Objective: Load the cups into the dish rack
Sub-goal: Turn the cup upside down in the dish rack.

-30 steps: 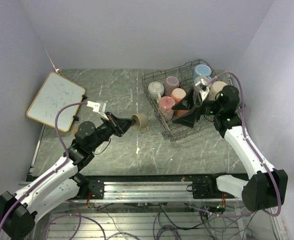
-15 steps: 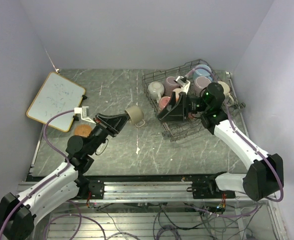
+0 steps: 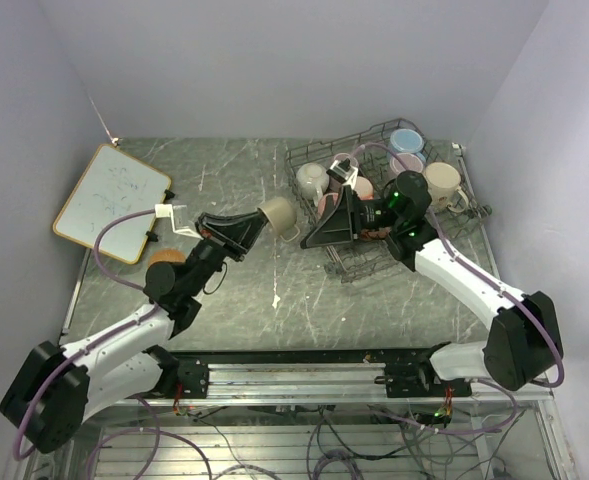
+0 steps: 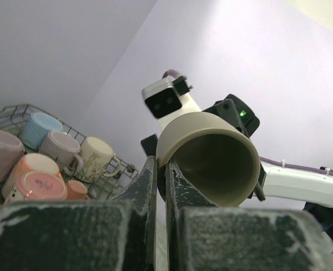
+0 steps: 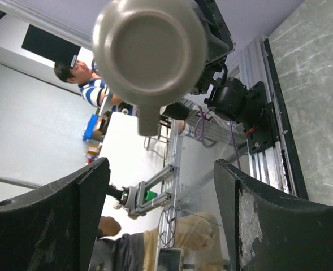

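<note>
My left gripper (image 3: 257,222) is shut on the rim of the small olive-brown mug (image 3: 277,212) and holds it in the air, just left of the grey wire dish rack (image 3: 386,128). In the left wrist view the fingers (image 4: 147,182) pinch the mug's wall (image 4: 211,161), with its mouth facing the camera. My right gripper (image 3: 312,236) is open and empty, pointing left at the mug. In the right wrist view the mug's base (image 5: 149,48) hangs above the wide-open gripper (image 5: 160,192). The rack holds several cups, among them a light blue one (image 3: 406,140), a cream one (image 3: 441,180) and a pink one (image 3: 330,206).
A wood-framed whiteboard (image 3: 111,202) lies at the far left. A cork coaster (image 3: 160,258) is partly hidden behind my left arm. The rack's cups also show in the left wrist view (image 4: 39,125). Purple walls close in at the back and sides.
My left arm has lifted the olive-brown mug. My right gripper has come left out of the rack, towards the mug, still open.
</note>
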Tool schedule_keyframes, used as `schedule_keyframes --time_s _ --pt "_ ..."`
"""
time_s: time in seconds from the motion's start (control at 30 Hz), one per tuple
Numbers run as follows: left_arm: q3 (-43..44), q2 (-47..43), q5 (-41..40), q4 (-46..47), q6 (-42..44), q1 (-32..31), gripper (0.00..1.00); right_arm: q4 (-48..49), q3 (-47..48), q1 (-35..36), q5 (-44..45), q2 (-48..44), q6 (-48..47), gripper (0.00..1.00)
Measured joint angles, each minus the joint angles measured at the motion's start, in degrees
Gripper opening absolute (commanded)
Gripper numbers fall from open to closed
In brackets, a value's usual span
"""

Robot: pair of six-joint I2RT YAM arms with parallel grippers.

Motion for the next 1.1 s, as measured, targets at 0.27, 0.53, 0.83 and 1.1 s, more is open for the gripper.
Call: schedule_keyframes --time_s 0.27,0.53,0.83,1.1 --pt "2.51 7.65 2.01 10.05 1.01 0.0 0.07 3.61 -0.17 0.63 1.46 2.21 4.61 0.66" --pt "3.32 15.17 2.99 16.26 -0.35 0.0 0.07 10.4 -0.44 2.25 2.21 2.51 9.94 0.58" --pt "4.15 16.28 3.39 16.87 -0.87 -0.02 0.07 10.23 -0.74 2.29 3.65 2.56 10.01 0.49" --pt "4.13 16.26 3.41 16.87 -0.52 -0.28 0.07 11.8 -0.74 2.29 4.09 3.48 11.45 0.45"
